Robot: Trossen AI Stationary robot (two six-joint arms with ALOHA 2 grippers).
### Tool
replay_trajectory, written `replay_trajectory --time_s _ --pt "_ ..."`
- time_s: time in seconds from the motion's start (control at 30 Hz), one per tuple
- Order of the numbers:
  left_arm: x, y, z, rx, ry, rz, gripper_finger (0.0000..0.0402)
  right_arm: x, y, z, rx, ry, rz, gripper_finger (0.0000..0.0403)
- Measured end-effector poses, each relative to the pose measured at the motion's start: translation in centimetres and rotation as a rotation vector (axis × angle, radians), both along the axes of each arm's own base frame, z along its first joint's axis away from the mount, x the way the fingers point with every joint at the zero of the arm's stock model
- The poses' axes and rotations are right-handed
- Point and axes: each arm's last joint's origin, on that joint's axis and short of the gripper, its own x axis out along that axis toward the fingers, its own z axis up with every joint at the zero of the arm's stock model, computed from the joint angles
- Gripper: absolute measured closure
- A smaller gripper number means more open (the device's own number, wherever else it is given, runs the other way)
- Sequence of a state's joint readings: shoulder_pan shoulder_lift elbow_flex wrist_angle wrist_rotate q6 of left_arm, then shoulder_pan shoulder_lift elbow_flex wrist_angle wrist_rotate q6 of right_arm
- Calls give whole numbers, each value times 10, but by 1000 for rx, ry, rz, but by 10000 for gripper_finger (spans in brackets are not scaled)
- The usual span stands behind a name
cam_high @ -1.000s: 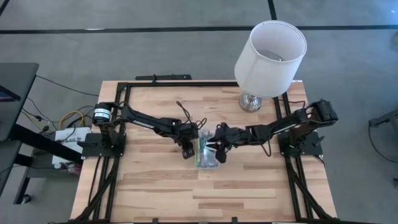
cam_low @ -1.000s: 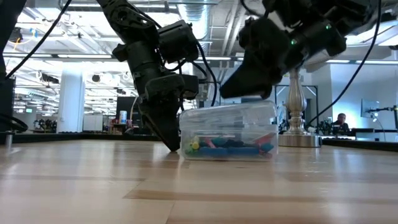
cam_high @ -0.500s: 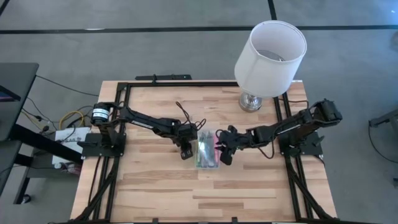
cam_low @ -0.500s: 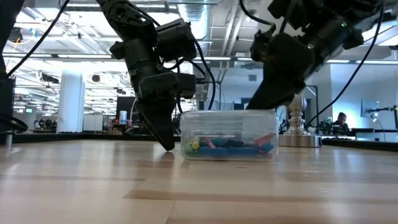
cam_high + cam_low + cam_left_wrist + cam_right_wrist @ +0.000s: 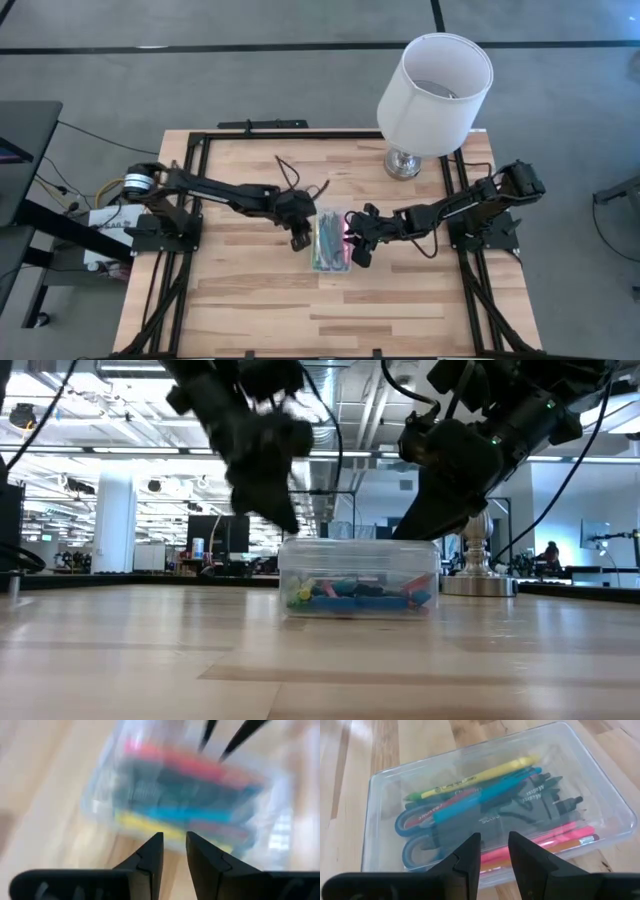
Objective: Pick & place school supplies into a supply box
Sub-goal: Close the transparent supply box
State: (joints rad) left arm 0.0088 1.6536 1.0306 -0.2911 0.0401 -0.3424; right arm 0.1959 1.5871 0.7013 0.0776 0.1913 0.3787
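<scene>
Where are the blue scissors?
In the right wrist view, the blue scissors lie inside the clear supply box at one end, beside the pens.

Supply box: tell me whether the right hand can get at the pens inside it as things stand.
Probably not. The supply box looks closed by a clear lid over the pens, and the right hand hovers empty beside it; the lid would block it.

The supply box (image 5: 331,243) sits mid-table — left hand (image 5: 299,238) and right hand (image 5: 358,243) flanking it.

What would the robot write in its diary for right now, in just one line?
box: on table, lid on, pens and scissors inside | left gripper: beside box, holding nothing | right gripper: other side, holding nothing
</scene>
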Motion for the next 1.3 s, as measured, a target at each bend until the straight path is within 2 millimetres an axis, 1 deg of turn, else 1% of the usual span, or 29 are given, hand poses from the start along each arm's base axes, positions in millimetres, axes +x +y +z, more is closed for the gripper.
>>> replay_trajectory --time_s 0.07,0.13,0.2,0.3,0.4,0.6,0.77,0.9,1.03,1.2,1.3 --pt "-2 -2 18 28 -95 -32 324 0 0 0 -9 2 9 305" --pt "0 -5 30 63 -183 -79 324 0 0 -1 -15 5 13 305" --pt "2 -8 31 97 -202 -126 324 0 -1 -1 -19 1 9 305" --pt "8 -12 20 117 -185 -171 324 0 -1 0 -25 -8 2 305" --pt "13 -13 2 120 -135 -185 324 1 -1 0 -30 -15 4 305" --pt "21 -15 -23 83 -79 -216 324 1 -1 0 -26 -18 -3 305" --pt "23 -16 -28 76 -64 -224 324 1 -1 0 -7 -25 -25 305" --pt "23 -16 -29 73 -57 -227 324 -3 1 5 3 -35 -72 305" --pt "22 -16 -30 74 -53 -229 324 -13 6 12 4 -14 -144 305" --pt "22 -16 -30 79 -47 -237 324 -29 13 14 -34 58 -226 305" --pt "22 -16 -30 85 -46 -244 324 -32 13 11 -50 91 -250 305"
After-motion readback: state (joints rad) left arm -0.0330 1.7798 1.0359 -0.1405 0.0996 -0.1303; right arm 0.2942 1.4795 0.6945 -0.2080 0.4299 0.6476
